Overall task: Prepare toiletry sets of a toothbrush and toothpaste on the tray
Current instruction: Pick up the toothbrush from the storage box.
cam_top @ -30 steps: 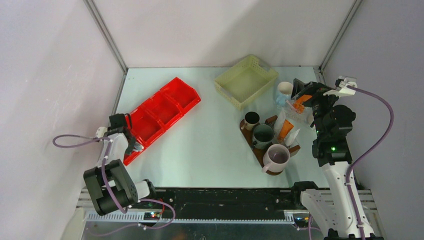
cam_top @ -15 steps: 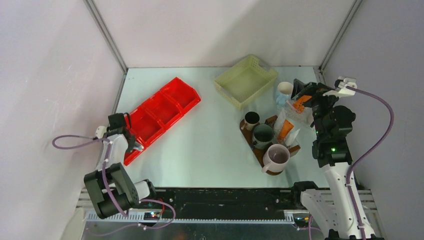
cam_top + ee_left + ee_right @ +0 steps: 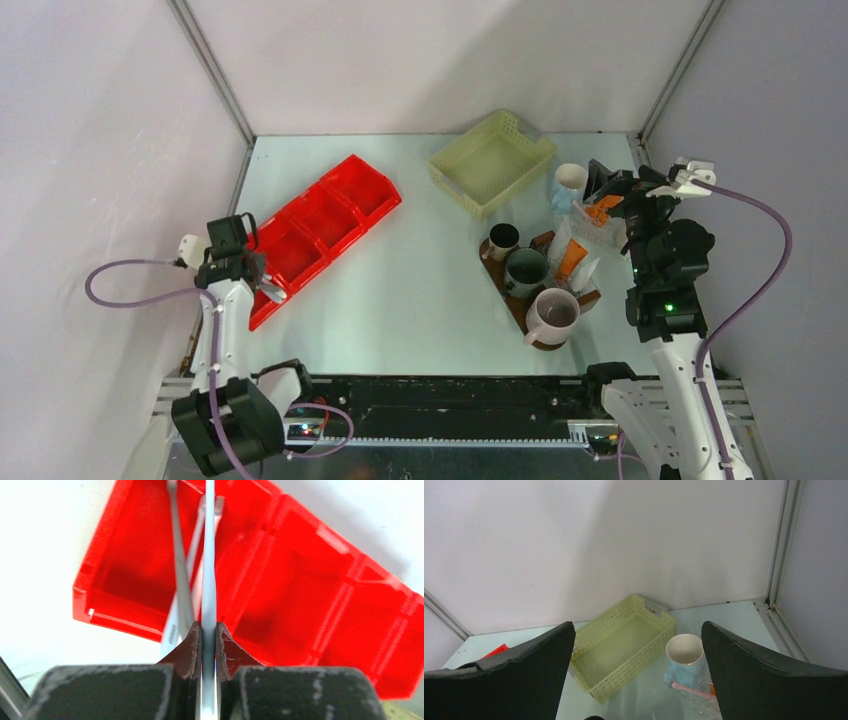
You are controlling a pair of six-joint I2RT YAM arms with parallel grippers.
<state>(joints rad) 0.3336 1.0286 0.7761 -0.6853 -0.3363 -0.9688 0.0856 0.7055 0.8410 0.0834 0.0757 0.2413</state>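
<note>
Here, the left gripper (image 3: 205, 630) has just pressed shut on a slim white plastic toothbrush (image 3: 208, 555); a second ago its jaws stood partly apart. The arm has also risen above the near end compartment of the red compartmented plastic bin (image 3: 320, 595). A brush is thus in hand for the next set. At least one spare white brush (image 3: 172, 630) lies in that compartment beneath the held one.

The dark brown oval wooden tray (image 3: 520, 305), bearing three mugs (image 3: 526, 270) and several small tubes (image 3: 572, 258), lies well to the right of the bin. The pale green table (image 3: 420, 290) gives open room between them; the bin's near wall is the edge to clear. The right gripper (image 3: 603, 188), spread wide, hovers far right of the bin.
</note>
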